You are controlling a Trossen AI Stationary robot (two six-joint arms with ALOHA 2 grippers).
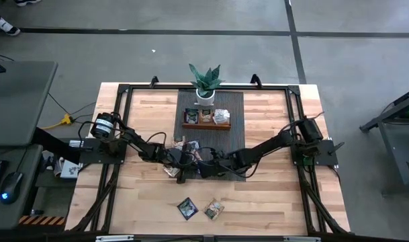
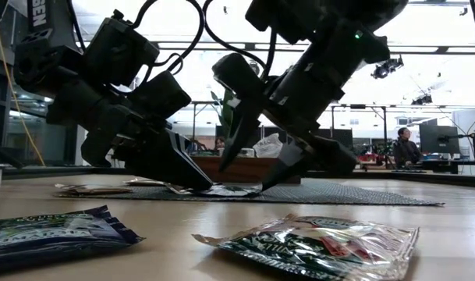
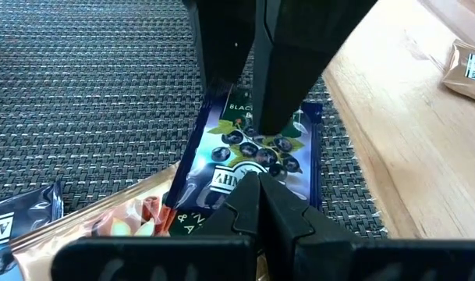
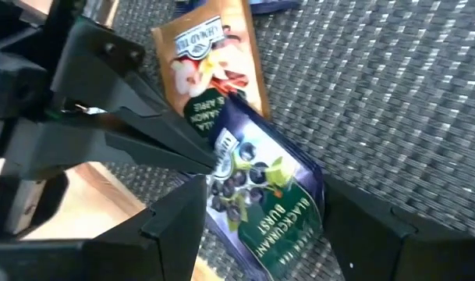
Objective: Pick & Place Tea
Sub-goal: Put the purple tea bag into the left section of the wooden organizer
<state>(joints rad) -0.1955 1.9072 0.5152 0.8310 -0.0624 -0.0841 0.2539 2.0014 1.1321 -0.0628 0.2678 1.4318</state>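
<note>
A blue blackcurrant tea sachet [image 4: 260,187] lies on the dark woven mat [image 1: 232,107], partly over an orange vanilla sachet [image 4: 202,55]. My left gripper [image 3: 256,178] is shut at the blue sachet's logo end and reaches in low from the table's left [image 1: 183,167]. My right gripper [image 4: 260,226] comes from the table's right [image 1: 205,167]. It is open, with one finger on either side of the same sachet. More sachets lie on the mat beside them. My left gripper pinches the blue sachet's logo end [image 3: 235,178] between its two fingertips. It slants down from the table's left. The rest of the sachet lies on the mat and on the orange sachet. My right gripper's fingers [image 4: 175,222] flank the sachet's long edges; whether they touch it, I cannot tell.
The wooden tray [image 1: 206,126] with sachets in it stands at the mat's far end, in front of the potted plant [image 1: 205,84]. Two sachets [image 1: 187,208] [image 1: 214,210] lie on the bare wood near the front edge. A tan sachet [image 3: 471,70] lies off the mat.
</note>
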